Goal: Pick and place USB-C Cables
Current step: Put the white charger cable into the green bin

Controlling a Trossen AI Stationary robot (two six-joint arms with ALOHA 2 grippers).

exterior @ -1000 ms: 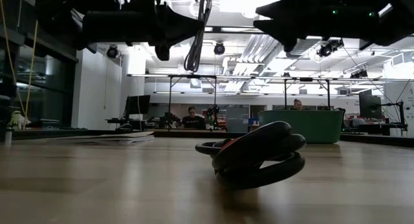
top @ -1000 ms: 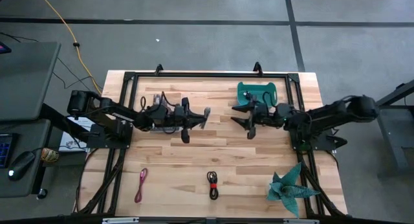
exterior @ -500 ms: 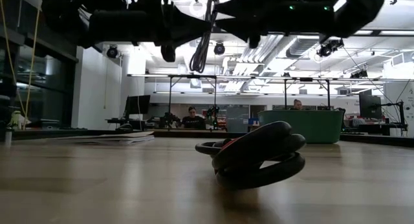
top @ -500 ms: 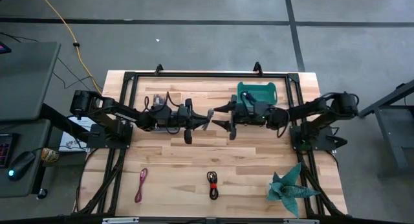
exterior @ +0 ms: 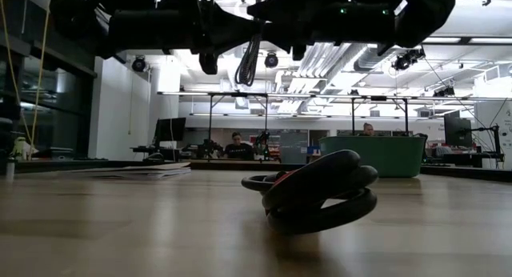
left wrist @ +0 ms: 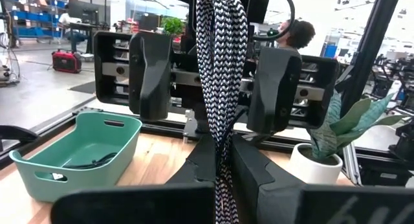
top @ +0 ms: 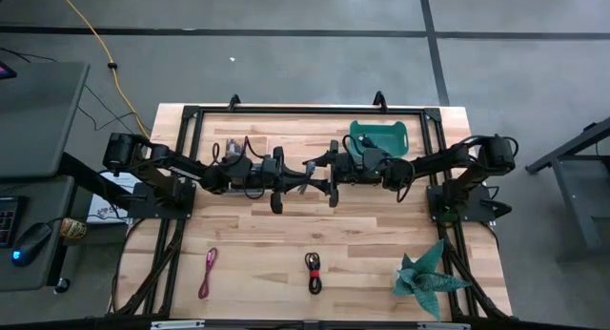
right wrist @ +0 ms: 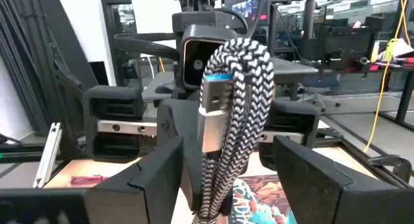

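Left pincer is clamped on the braided cable, held upright between the right pincer's spread fingers.

Table: light wood planks, black frame along the edges. Green bin sits at the far side, right of centre. Pink cable lies near the front edge, left. Red-and-black cable, coiled, lies near the front edge at centre. Potted plant stands at the front right corner.
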